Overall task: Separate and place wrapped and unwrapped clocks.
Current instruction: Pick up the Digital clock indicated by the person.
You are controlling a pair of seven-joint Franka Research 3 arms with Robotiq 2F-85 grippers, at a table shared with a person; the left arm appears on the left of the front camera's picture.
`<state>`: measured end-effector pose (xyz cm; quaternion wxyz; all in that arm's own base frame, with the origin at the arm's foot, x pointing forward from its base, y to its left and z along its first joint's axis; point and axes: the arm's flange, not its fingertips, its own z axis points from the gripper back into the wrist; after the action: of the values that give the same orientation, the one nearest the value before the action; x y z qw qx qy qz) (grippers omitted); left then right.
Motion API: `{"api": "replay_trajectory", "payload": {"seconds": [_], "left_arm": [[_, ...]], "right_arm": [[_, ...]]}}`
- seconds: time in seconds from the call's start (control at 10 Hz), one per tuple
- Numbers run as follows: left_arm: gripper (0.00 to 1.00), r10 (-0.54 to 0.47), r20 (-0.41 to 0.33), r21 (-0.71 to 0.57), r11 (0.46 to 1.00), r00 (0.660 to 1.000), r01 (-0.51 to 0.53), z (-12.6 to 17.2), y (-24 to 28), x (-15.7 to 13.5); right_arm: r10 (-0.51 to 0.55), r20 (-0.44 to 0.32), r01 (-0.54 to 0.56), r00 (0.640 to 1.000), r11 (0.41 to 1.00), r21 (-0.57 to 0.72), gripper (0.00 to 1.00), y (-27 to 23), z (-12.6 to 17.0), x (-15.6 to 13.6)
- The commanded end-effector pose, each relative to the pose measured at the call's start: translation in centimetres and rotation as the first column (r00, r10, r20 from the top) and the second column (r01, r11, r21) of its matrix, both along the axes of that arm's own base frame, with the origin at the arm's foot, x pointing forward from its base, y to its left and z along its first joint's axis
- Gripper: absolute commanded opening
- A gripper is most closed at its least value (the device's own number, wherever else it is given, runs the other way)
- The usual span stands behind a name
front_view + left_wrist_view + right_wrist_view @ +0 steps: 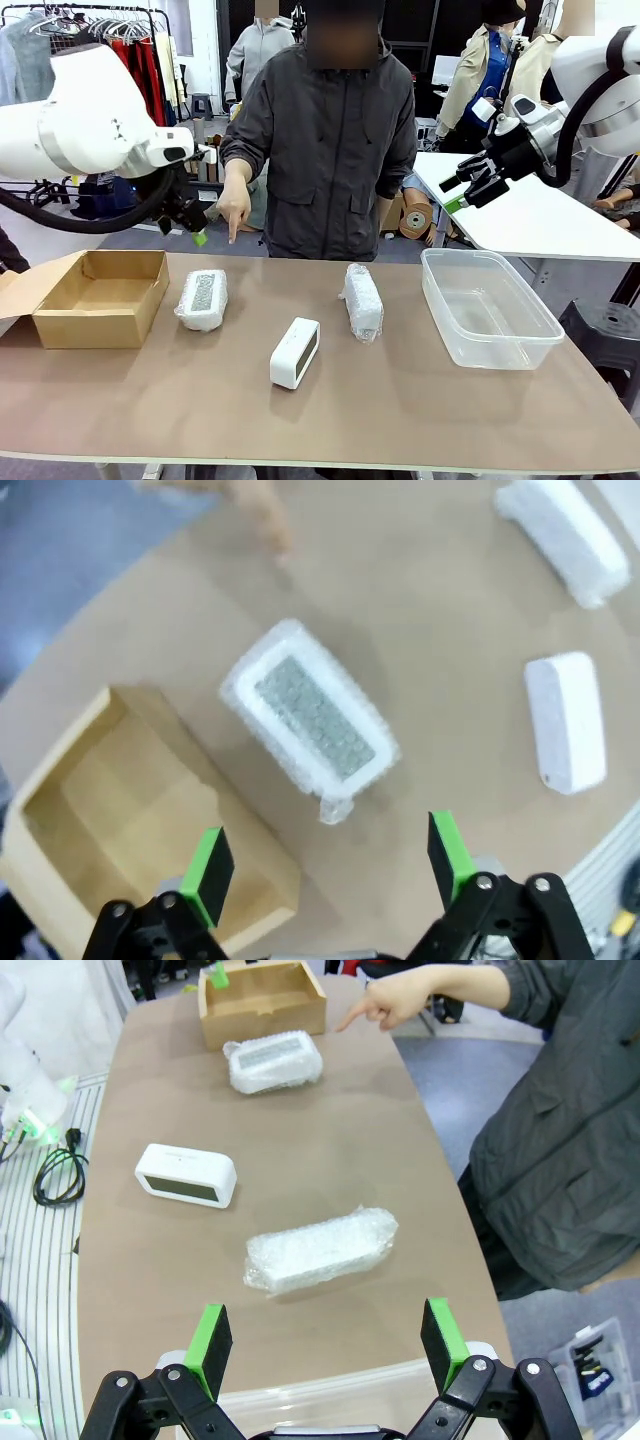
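- Clocks, three in all, lie loose in a row across the middle of the brown surface [400,410], between an open cardboard box [90,328] on the robot's left and a clear plastic tub [440,290] on its right. Both containers look empty.
- The box-side wrapped clock [202,299] lies flat in crinkly film just beside the box, its grey face up.
- The bare white clock [295,352] stands on its long edge nearest the robot, apart from both others.
- The tub-side wrapped clock [363,300] lies between the bare one and the tub, touching neither.
- The left gripper [193,230] hangs above the far left of the surface. Its jaws are spread wide with nothing between them. In its wrist view the box-side wrapped clock [308,720] lies beyond the gripper [328,858], set diagonally to the green pads [210,865].
- The right gripper [450,195] is raised over the tub end, jaws likewise wide and empty. Its wrist view looks down on the tub-side wrapped clock [320,1250].
- The person's hand [235,208] points a finger down at the far edge, near the box-side wrapped clock.
- Judged from this, no sorting is done yet and the step in hand is the approach to a first pick, probably the pointed-at wrapped clock by the left arm.
- That move calls for rolling the wrist so the jaws span the clock's narrow width, then lowering close before closing, since the film may slip or crumple.
- Which container takes wrapped and which bare cannot be told.
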<state>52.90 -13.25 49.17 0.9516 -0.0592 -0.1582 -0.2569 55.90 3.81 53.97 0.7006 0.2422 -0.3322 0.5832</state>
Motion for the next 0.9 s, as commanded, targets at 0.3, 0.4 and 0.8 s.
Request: {"api": "replay_trajectory", "payload": {"seconds": [0.3,0.4,0.8], "left_arm": [[1.0,0.353,-0.103,0.115,0.933,0.93,-0.342,-2.2,-6.1,3.2],[1.0,0.368,-0.093,0.101,0.928,0.925,-0.359,-2.9,-7.1,3.5],[1.0,0.313,-0.004,0.157,0.938,0.95,-0.309,-5.5,-9.2,3.9]], "right_arm": [[-0.001,0.006,0.001,1.0,1.0,-0.001,1.0,0.0,0.1,0.0],[-0.001,0.006,0.001,1.0,1.0,-0.001,1.0,0.0,0.1,0.0],[-0.001,0.006,0.001,1.0,1.0,-0.001,1.0,0.0,0.1,0.0]]}}
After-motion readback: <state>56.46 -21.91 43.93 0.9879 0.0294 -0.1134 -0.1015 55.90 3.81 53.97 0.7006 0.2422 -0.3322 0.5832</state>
